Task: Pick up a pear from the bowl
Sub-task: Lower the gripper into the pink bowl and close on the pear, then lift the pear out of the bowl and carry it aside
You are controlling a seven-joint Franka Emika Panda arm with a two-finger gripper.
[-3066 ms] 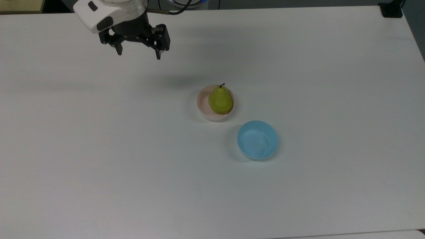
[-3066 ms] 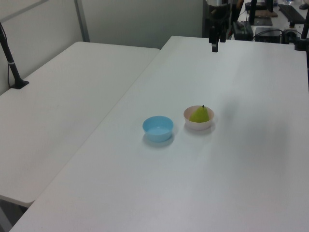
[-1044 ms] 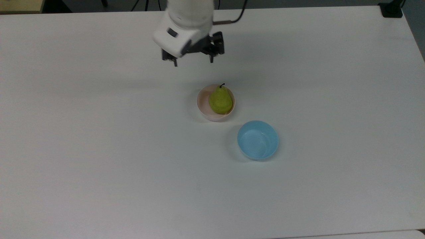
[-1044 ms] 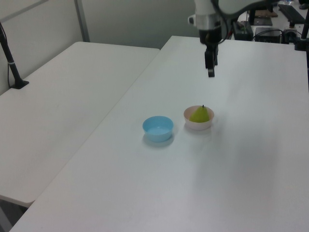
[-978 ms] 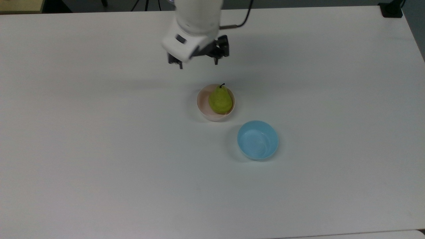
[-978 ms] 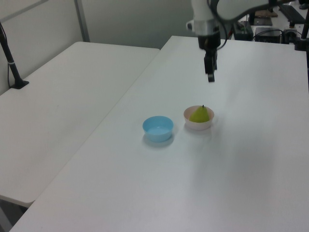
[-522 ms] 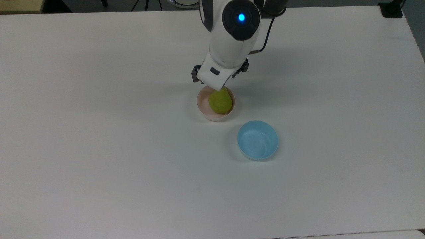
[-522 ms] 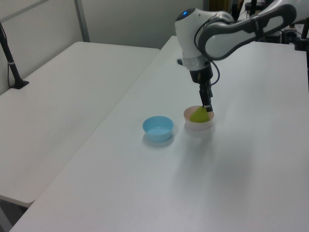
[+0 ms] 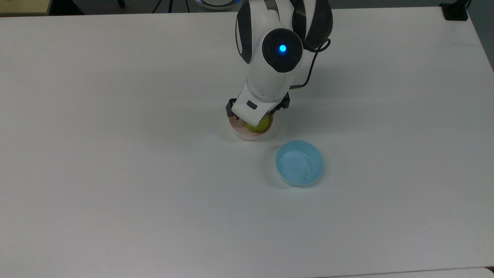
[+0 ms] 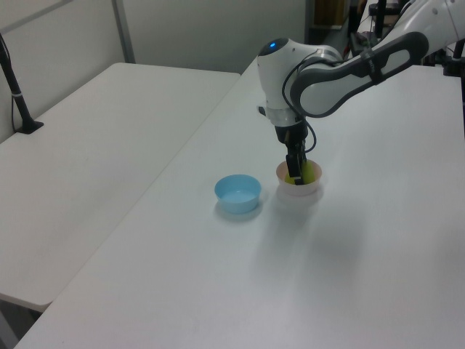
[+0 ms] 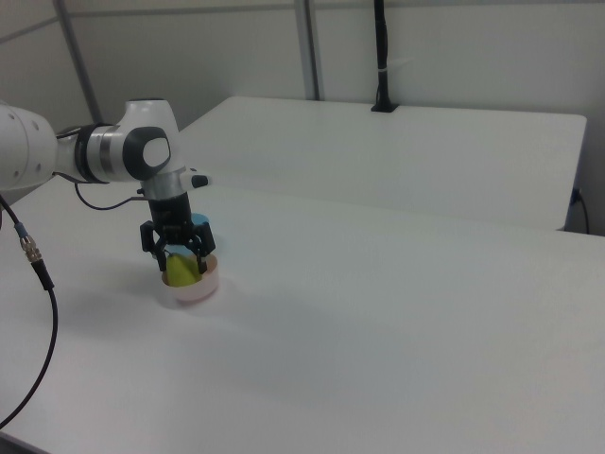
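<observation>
The yellow-green pear (image 9: 257, 124) lies in the pale pink bowl (image 9: 246, 134) near the middle of the white table. In the right view my gripper (image 11: 181, 268) is lowered over the bowl (image 11: 194, 289), its dark fingers (image 11: 200, 258) spread to either side of the pear (image 11: 182, 274); it is open. From the top view the white wrist covers most of the pear and the bowl's far rim. In the left view the gripper (image 10: 294, 174) reaches down into the bowl (image 10: 299, 188) beside the pear (image 10: 306, 173).
A light blue bowl (image 9: 299, 162) of like size stands empty just beside the pink one, toward the top view's lower right. A second white table (image 10: 94, 138) adjoins on the left view's left. A black cable (image 11: 38, 312) hangs at the right view's left.
The arm has swung in from the top view's upper left and come down over the pink bowl. Its open fingers now straddle the pear, which has not moved.
</observation>
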